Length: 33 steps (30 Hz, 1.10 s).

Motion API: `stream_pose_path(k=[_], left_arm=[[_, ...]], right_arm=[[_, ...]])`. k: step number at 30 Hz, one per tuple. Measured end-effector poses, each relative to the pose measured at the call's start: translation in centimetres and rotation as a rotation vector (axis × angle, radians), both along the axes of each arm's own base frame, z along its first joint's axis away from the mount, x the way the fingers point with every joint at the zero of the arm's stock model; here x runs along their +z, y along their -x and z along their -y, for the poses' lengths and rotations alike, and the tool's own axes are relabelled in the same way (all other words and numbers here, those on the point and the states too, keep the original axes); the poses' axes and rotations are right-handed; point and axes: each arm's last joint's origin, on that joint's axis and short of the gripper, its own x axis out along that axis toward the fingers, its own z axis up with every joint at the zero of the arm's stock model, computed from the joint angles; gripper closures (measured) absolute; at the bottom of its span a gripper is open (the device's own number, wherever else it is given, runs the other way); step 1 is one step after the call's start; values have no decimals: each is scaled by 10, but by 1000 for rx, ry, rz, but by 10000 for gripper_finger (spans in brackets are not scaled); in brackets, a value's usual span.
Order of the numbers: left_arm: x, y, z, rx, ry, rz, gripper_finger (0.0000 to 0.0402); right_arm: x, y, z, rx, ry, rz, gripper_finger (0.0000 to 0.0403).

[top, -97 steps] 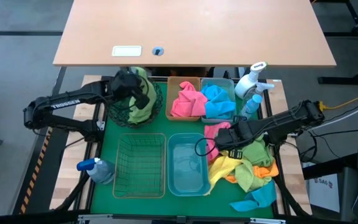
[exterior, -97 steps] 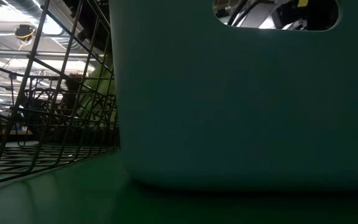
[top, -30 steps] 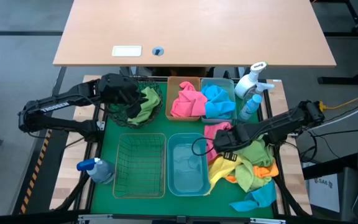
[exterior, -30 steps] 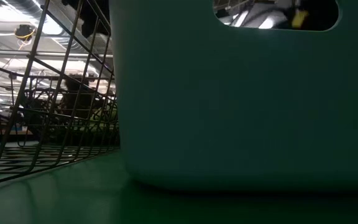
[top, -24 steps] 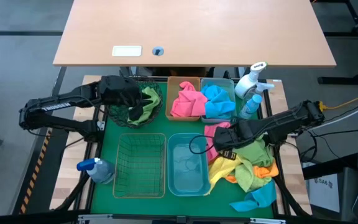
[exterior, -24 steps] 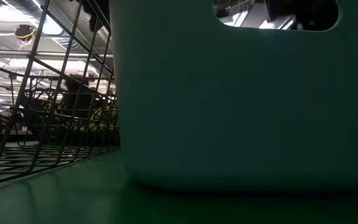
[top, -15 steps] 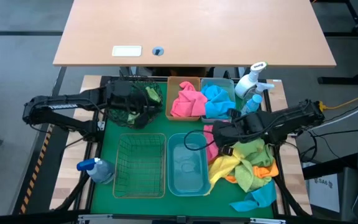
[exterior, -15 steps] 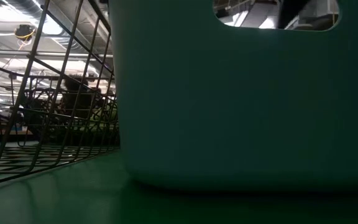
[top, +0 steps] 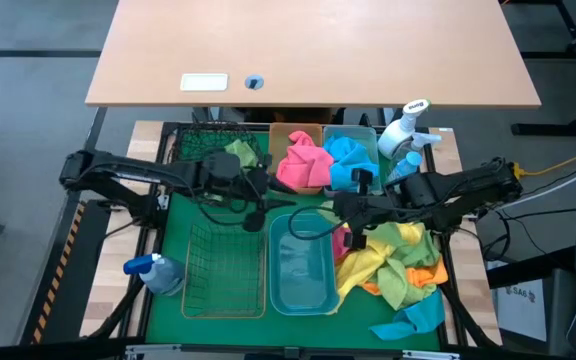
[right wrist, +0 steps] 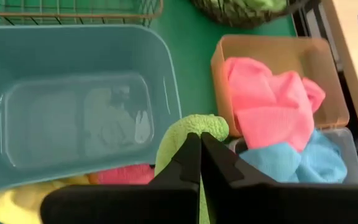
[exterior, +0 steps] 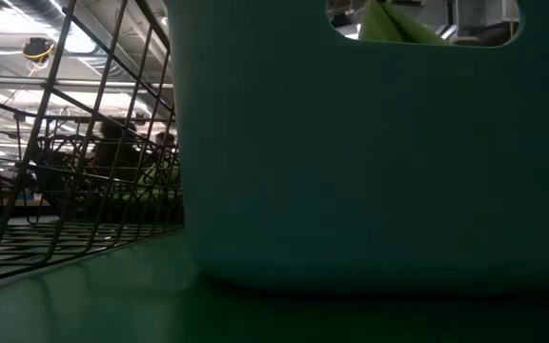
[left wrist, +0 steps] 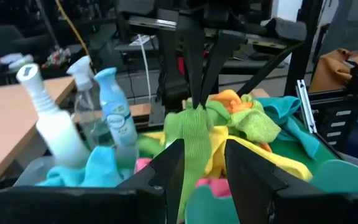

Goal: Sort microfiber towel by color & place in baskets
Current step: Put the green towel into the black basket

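My right gripper point(top: 351, 215) is above the gap between the blue bin point(top: 303, 262) and the heap of mixed towels point(top: 393, 262), shut on a green towel point(left wrist: 194, 134). The towel also shows through the bin's handle hole point(exterior: 389, 24). My left gripper point(top: 256, 200) is open over the mat between the amber bin and the blue bin. It points level at the hanging towel and stands short of it. Another green towel point(top: 240, 152) lies in the mesh basket. My right gripper pinches a bunched fold of the green towel point(right wrist: 192, 127) between its two shut fingers point(left wrist: 188, 68). The fingers come from above, slanting down. The towel hangs below them in a narrow strip point(left wrist: 196, 155). My left gripper's fingers hide its lower end.
The amber bin point(top: 280, 135) holds a pink towel point(top: 303, 165), and the pale blue bin point(top: 368, 133) holds a blue towel point(top: 353, 160). Spray bottles stand at the far right point(top: 403, 130) and the near left point(top: 153, 272). A wooden desk point(top: 313, 50) lies beyond the table.
My left gripper has left the mesh basket and swung toward the table's middle, tipping up to level; the green towel stays in that basket. My right gripper has risen from the towel heap, drawing a green towel up, which now hangs from it.
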Motion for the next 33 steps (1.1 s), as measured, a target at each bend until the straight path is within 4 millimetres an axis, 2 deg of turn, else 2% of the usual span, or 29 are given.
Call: stream_pose_path(k=[9,21,33], left_arm=[[-22,-28,4,-21,-8,31,291],[-25,-32,4,-1,24,48,290],[-21,-32,19,-27,17,87,218]], right_arm=[[7,-9,-3,89,32,96,403],[11,-15,-5,131,49,159,403],[19,-23,-7,177,67,264,403]])
